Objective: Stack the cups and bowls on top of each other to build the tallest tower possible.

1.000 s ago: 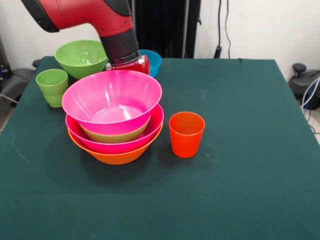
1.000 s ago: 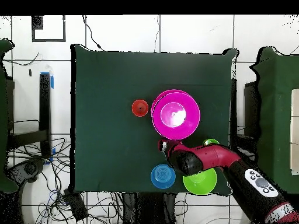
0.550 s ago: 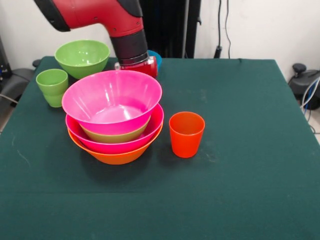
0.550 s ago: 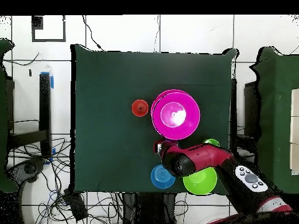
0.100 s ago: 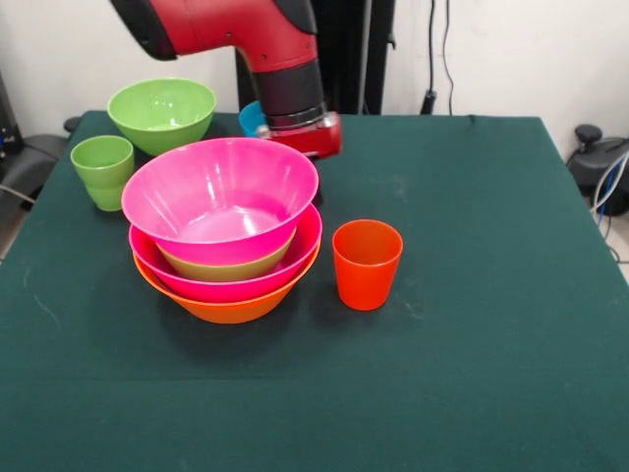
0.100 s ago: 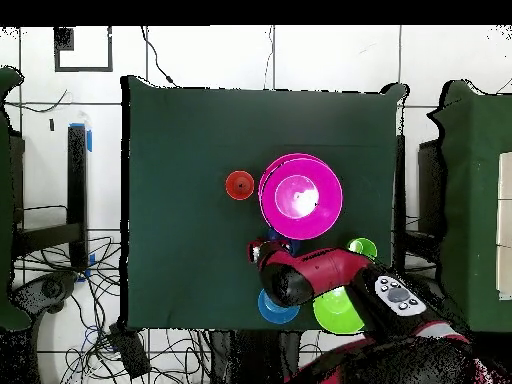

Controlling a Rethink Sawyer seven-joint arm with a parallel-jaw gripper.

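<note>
Front view, nearest first: bare green cloth of the table (image 5: 472,374) fills the lower frame. Just below centre stands the orange-red cup (image 5: 367,264), upright and mouth up, just right of the tower (image 5: 225,228) without touching it. The tower sits left of centre: a large orange bowl (image 5: 231,310) lowest, a pink bowl (image 5: 236,284) nested in it, a green bowl (image 5: 228,265) showing as a band above that, and a second pink bowl (image 5: 220,195) on top, open and tilted a little toward the camera.

At the left edge, beyond the tower, the light green cup (image 5: 102,171) stands upright on the cloth. Farther back in the upper left is a loose green bowl (image 5: 162,113), apart from the tower. A light blue bowl (image 5: 252,118) peeks out behind the arm near the top centre.

The red and black arm (image 5: 246,39) enters from the top and ends at a red wrist block just behind the tower's upper right rim. The pincer (image 5: 305,138) is mostly hidden there, and whether it is apart or together cannot be told.

Overhead, the arm (image 6: 330,280) lies across the lower frame, over the blue bowl (image 6: 272,308) and green bowl (image 6: 335,315), its tip just below the tower (image 6: 300,195).
</note>
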